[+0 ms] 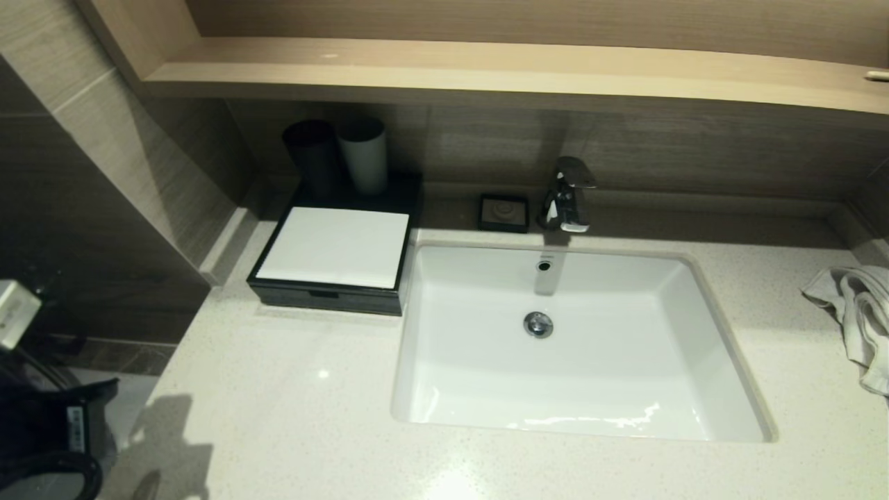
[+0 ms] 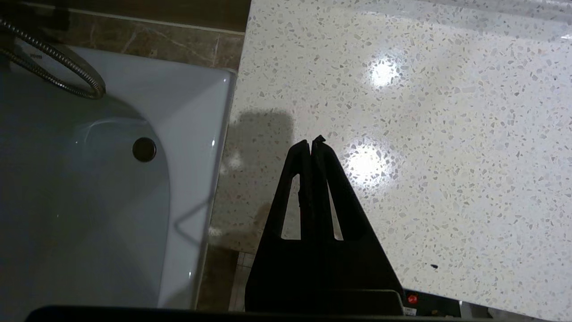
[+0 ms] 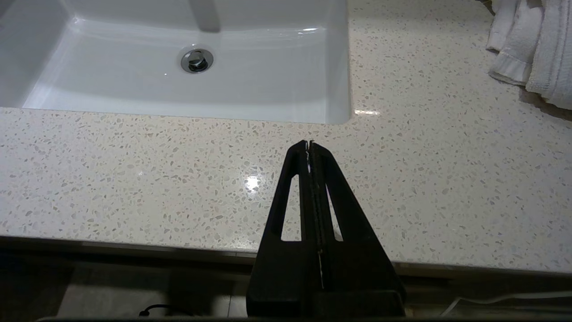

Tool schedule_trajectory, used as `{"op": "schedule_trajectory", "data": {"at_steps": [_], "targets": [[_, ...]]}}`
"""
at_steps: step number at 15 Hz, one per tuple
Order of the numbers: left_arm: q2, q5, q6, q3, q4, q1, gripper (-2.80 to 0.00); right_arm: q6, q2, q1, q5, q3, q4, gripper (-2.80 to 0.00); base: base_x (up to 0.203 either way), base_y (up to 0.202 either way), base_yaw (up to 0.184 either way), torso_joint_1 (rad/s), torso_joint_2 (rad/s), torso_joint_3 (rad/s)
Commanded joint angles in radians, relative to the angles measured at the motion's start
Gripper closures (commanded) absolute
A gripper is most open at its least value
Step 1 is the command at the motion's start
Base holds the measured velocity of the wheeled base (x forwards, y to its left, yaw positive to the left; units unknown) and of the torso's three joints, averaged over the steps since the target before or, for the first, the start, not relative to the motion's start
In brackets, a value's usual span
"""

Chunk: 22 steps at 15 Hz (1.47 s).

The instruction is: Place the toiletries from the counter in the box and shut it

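The box [image 1: 333, 250], black with a white top panel, stands at the back left of the counter [image 1: 292, 417], its front drawer flush with the body. No toiletries show in any view. My left gripper [image 2: 313, 141] is shut and empty, well above the counter's [image 2: 424, 134] front left edge; part of that arm [image 1: 48, 444] shows at the lower left of the head view. My right gripper [image 3: 309, 143] is shut and empty too, above the counter's [image 3: 134, 170] front edge near the basin's [image 3: 201, 67] front right corner.
The white basin [image 1: 576, 347] fills the counter's middle, with a chrome tap [image 1: 568, 194] and a black soap dish [image 1: 504, 212] behind it. Two cups [image 1: 340, 156] stand on the back of the box. A white towel [image 1: 858, 312] lies at the right edge. A wooden shelf [image 1: 486, 69] overhangs the back.
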Motion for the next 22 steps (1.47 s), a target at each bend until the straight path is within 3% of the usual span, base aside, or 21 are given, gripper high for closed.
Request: {"op": "schedule_trajectory", "data": {"at_steps": [1, 4, 10, 19, 22], "targets": [[-0.074, 0.004, 0.001, 0.033, 0.0, 0.0, 0.0, 0.0, 0.0, 0.0, 0.0, 0.0, 0.0, 0.0, 0.0, 0.0, 0.0, 0.0, 0.0, 0.0], [-0.155, 0.007, 0.003, 0.044, 0.008, 0.0, 0.0, 0.0, 0.0, 0.0, 0.0, 0.0, 0.0, 0.0, 0.0, 0.0, 0.0, 0.0, 0.0, 0.0], [-0.303, 0.01, 0.115, 0.063, 0.013, 0.0, 0.0, 0.0, 0.0, 0.0, 0.001, 0.0, 0.0, 0.0, 0.0, 0.0, 0.0, 0.0, 0.0, 0.0], [-0.452, -0.001, 0.131, 0.058, 0.006, 0.001, 0.0, 0.0, 0.0, 0.0, 0.0, 0.0, 0.0, 0.0, 0.0, 0.0, 0.0, 0.0, 0.0, 0.0], [-0.497, -0.074, 0.141, 0.061, 0.005, 0.089, 0.0, 0.0, 0.0, 0.0, 0.001, 0.0, 0.0, 0.0, 0.0, 0.0, 0.0, 0.0, 0.0, 0.0]]}}
